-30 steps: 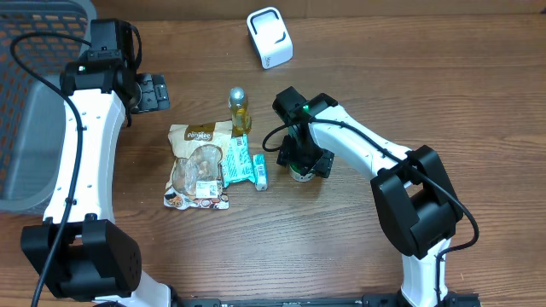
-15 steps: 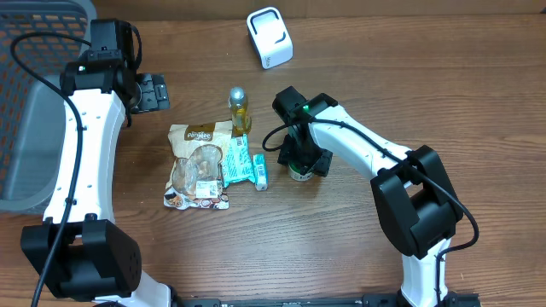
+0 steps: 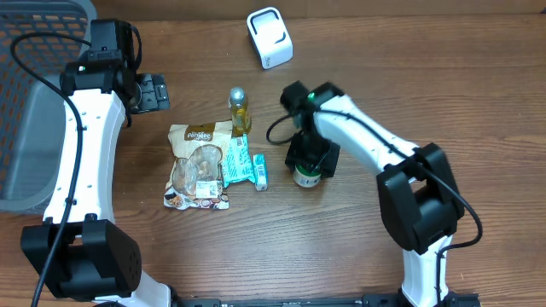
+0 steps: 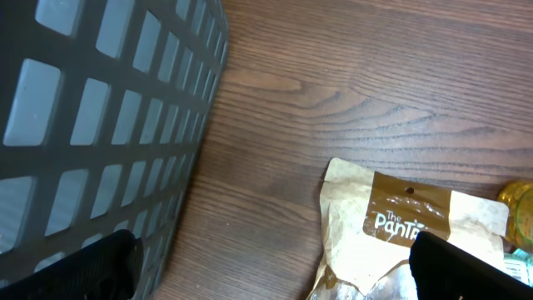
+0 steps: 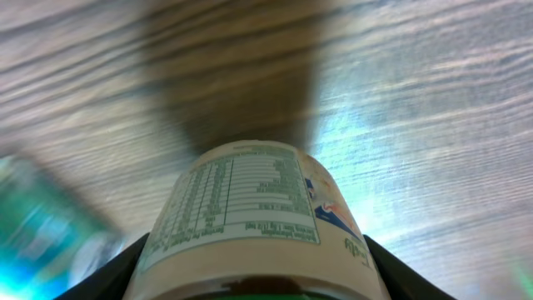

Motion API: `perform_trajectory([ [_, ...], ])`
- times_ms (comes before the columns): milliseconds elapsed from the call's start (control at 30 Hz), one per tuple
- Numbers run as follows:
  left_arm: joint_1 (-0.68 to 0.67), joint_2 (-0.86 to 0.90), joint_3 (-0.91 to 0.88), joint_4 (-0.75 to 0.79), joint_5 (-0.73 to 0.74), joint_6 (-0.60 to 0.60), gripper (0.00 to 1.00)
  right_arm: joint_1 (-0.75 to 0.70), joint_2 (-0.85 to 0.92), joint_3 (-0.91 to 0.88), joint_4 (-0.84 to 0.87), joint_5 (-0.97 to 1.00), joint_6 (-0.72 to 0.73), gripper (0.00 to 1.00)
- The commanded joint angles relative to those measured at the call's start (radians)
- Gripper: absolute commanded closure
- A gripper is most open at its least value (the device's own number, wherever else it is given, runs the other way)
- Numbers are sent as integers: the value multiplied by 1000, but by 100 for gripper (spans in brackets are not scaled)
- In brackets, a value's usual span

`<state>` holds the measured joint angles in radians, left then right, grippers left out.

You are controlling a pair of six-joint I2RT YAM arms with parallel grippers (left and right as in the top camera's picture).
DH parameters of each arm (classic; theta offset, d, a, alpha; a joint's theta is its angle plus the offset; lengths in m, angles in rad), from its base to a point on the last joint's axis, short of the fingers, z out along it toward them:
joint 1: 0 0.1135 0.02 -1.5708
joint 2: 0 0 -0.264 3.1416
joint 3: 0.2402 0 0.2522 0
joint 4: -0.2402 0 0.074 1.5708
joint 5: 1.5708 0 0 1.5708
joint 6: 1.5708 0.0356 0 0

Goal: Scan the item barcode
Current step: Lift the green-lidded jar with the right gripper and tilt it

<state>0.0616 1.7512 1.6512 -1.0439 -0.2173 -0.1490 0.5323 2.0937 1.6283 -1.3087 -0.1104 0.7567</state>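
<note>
So the small jar [image 3: 307, 178] is being gripped by the right gripper [image 3: 308, 169], with a finger pressed against each side, and its nutrition panel is being shown to the wrist cam. It's being held around the middle of the table [image 3: 478, 102]; whether it's touching the wood can't be told. The left gripper [image 3: 152, 91] is being held wide open with nothing in it, up by the far left corner beside the grey basket [image 3: 34, 128]. The white scanner [image 3: 270, 37] is being kept near the far edge. A snack bag [image 3: 198, 166] and a teal packet [image 3: 241, 162] are being left lying, and a little yellow bottle [image 3: 240, 111] standing, just left of the jar.
</note>
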Motion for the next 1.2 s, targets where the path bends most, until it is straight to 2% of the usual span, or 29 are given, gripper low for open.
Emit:
perform_trajectory([
  [0,10,-12,22,2,1,14,0,-53,-10,95,-72,-229,-129,41],
  [100,10,-12,22,2,1,14,1,-76,-10,100,-122,-386,-134,46],
  [233,10,-12,22,2,1,14,1,-86,-10,100,-190,-512,-134,41],
  [733,10,-12,22,2,1,14,1,-86,-10,100,-378,-738,-134,42],
  [1167,10,-12,22,2,1,14,0,-86,-10,100,-386,-787,-134,41],
])
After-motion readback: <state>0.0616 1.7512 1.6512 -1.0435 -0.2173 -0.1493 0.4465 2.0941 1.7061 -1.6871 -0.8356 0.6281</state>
